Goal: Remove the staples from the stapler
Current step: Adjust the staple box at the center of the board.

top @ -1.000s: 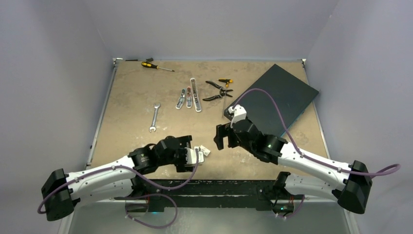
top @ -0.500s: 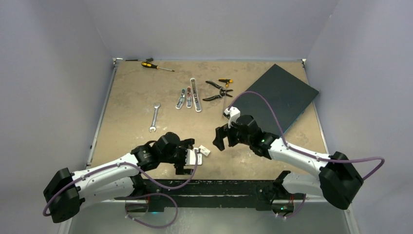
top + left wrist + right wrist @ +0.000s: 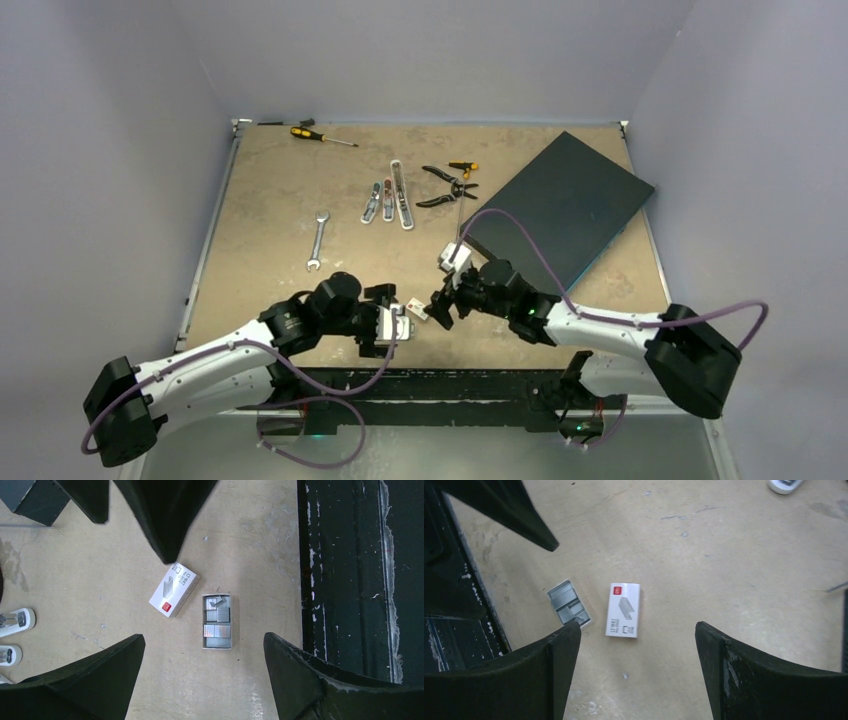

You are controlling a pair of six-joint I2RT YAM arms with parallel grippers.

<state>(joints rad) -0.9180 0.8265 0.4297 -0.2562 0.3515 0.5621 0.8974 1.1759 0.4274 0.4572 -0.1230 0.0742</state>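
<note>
Staples [image 3: 217, 630] in a small tray [image 3: 217, 647] at the near edge of a table [image 3: 270, 200], with the left gripper [image 3: 204, 636] and right gripper [image 3: 637, 625] both open above.

The staples are short silvery ribbed strips lying flat, packed end to end along the open white tray. The tray's long axis runs parallel to the table's dark front edge [image 3: 350, 580], just beside it. A white box [image 3: 174, 590] with a small red square near one end lies tilted just beside the tray, a narrow gap between them. The left gripper hangs over the tray, fingers spread wide, holding nothing. The right gripper faces it over the box, fingers also wide apart and empty; whether a fingertip touches the box cannot be told. The left arm [image 3: 210, 355] and right arm [image 3: 610, 325] reach low and inward, meeting mid-front.
</note>
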